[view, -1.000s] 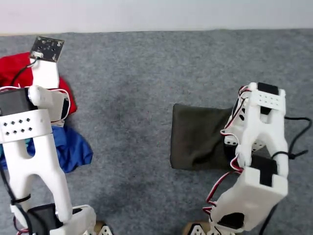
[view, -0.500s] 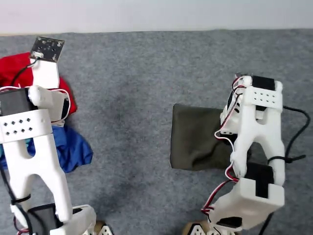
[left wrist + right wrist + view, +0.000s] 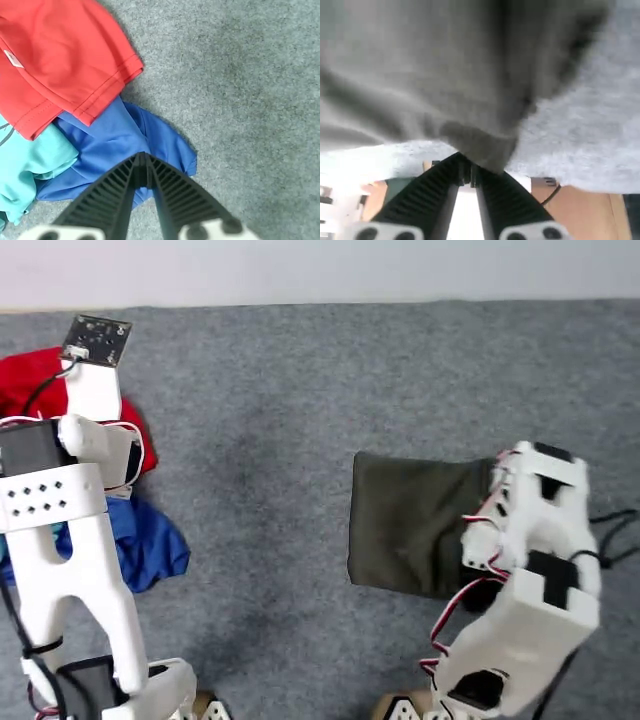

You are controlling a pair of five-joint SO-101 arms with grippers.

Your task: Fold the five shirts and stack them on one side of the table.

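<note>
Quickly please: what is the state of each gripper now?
Left gripper: closed, empty, over the blue shirt.
Right gripper: closed on the olive shirt.

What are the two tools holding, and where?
The right tool pinches the olive shirt by a bunched edge; the left tool, shut above the blue shirt, holds nothing.

Surface (image 3: 260, 390) is grey all over, kinda speckled/heathered. Shirts: red shirt (image 3: 60, 55) w/ a tiny white tag (image 3: 12, 59), plain blue shirt (image 3: 120, 145), light teal shirt (image 3: 25, 170), and a dark olive shirt (image 3: 410, 525), no print on it afaict. Left arm (image 3: 70, 540) and right arm (image 3: 540, 580) are white w/ black motor blocks + red/white/black wires. Left hand (image 3: 145, 167) and right hand (image 3: 465, 167) are black w/ ribbed fingers, pale at the base. Wall (image 3: 300, 270) at the back is pinkish-white.
</note>
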